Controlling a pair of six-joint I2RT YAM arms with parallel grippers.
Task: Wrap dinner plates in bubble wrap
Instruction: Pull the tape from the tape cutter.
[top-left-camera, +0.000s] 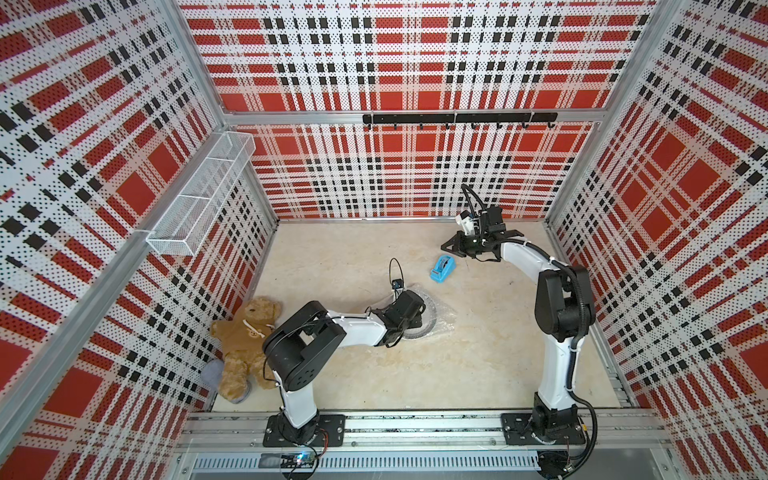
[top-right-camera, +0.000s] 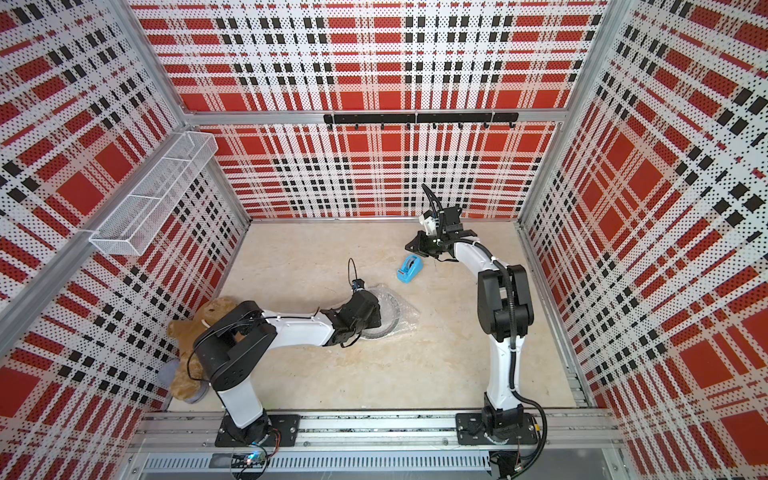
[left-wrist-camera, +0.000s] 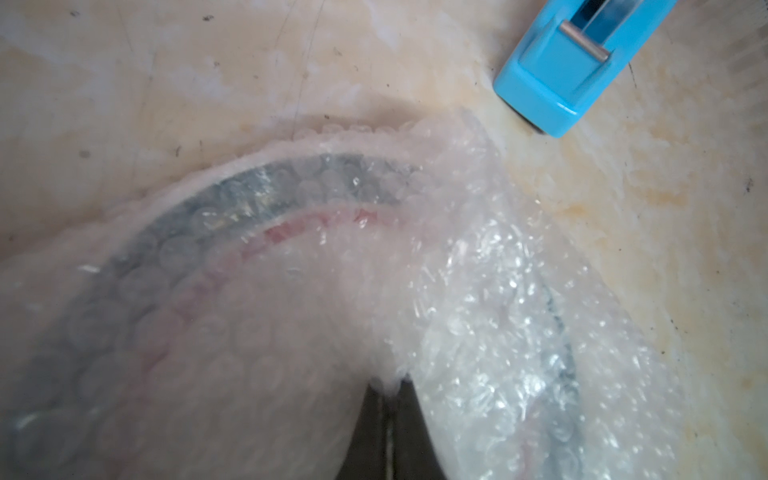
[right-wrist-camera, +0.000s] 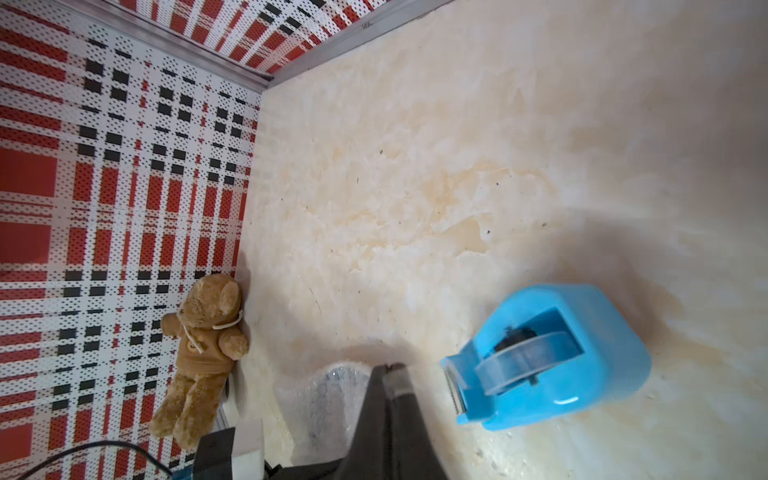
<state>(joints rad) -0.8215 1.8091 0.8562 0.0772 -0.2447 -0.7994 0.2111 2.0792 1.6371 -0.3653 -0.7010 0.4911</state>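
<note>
The dinner plate (left-wrist-camera: 249, 195) lies on the beige floor under the bubble wrap (left-wrist-camera: 478, 291); its dark rim and a red band show through the bubbles. In both top views only a rim arc (top-left-camera: 430, 311) (top-right-camera: 391, 309) and crumpled wrap (top-left-camera: 444, 321) (top-right-camera: 408, 319) show past the left wrist. My left gripper (left-wrist-camera: 390, 388) is low over the plate, shut on a pinch of the wrap. My right gripper (top-left-camera: 444, 248) (right-wrist-camera: 390, 368) hangs shut at the back, just beside the tape dispenser, with a greyish patch on one fingertip (right-wrist-camera: 398, 376).
A blue tape dispenser (top-left-camera: 442, 268) (right-wrist-camera: 552, 361) stands on the floor between the plate and the right gripper. A brown teddy bear (top-left-camera: 243, 345) lies against the left wall. A wire basket (top-left-camera: 199, 195) and a hook rail (top-left-camera: 459, 118) hang on the walls.
</note>
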